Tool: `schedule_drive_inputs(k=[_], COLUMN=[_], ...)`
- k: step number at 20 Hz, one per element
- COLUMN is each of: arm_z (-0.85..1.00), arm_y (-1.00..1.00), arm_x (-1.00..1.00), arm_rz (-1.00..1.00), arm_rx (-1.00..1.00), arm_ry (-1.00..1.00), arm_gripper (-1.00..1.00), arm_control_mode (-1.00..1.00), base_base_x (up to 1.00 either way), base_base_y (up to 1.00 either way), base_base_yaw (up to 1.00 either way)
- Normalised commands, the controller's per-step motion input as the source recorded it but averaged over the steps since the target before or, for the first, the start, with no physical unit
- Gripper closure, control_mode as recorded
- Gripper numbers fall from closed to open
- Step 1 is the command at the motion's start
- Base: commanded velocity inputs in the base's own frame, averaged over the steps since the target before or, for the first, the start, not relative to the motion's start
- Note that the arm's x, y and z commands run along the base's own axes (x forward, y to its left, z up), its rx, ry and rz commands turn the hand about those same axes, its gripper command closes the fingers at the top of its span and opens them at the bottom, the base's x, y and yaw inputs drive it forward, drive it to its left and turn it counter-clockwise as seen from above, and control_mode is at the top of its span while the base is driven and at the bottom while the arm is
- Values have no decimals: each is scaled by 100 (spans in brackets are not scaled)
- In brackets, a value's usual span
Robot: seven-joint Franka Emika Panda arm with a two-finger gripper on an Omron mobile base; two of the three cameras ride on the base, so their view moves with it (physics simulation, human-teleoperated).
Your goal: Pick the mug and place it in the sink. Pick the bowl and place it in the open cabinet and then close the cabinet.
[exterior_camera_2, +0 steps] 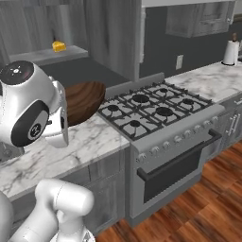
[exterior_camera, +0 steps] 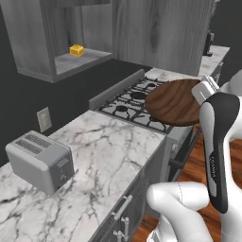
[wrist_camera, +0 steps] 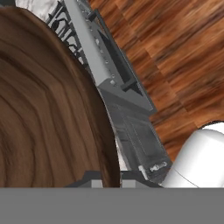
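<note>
The wide dark-brown wooden bowl (exterior_camera: 172, 101) hangs tilted above the front left corner of the stove, beside the counter edge. My gripper (wrist_camera: 107, 177) is shut on the bowl's rim (wrist_camera: 48, 109), one fingertip on each side of it. In the right base view the bowl (exterior_camera_2: 82, 101) pokes out from behind my arm. The open grey cabinet (exterior_camera: 66, 64) is up on the wall to the left, its door (exterior_camera: 160, 33) swung out with a silver bar handle (exterior_camera_2: 142, 40). The mug and the sink are out of view.
A yellow block (exterior_camera: 77, 50) lies on the cabinet shelf. A grey toaster (exterior_camera: 40, 160) stands on the marble counter (exterior_camera: 113, 151) at the left. The gas stove (exterior_camera_2: 151, 111) with its oven door is to the right, a paper towel roll (exterior_camera_2: 230, 52) beyond it.
</note>
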Motion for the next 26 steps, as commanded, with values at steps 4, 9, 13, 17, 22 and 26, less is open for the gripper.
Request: schedule_drive_inputs(k=[4, 9, 13, 17, 22, 26], arm_z=[0, 0, 0, 0, 0, 0], arm_y=[0, 0, 0, 0, 0, 0], arm_x=[0, 0, 0, 0, 0, 0], arm_rz=[0, 0, 0, 0, 0, 0], arm_rx=[0, 0, 0, 0, 0, 0], arm_ry=[0, 0, 0, 0, 0, 0], arm_gripper=[100, 100, 100, 100, 100, 100], arm_control_mode=[100, 100, 100, 100, 100, 100], base_base_x=[5, -86, -53, 13, 54, 87], base_base_y=[-56, 9, 11, -41, -40, -71], base_base_yaw=[0, 0, 0, 0, 0, 0])
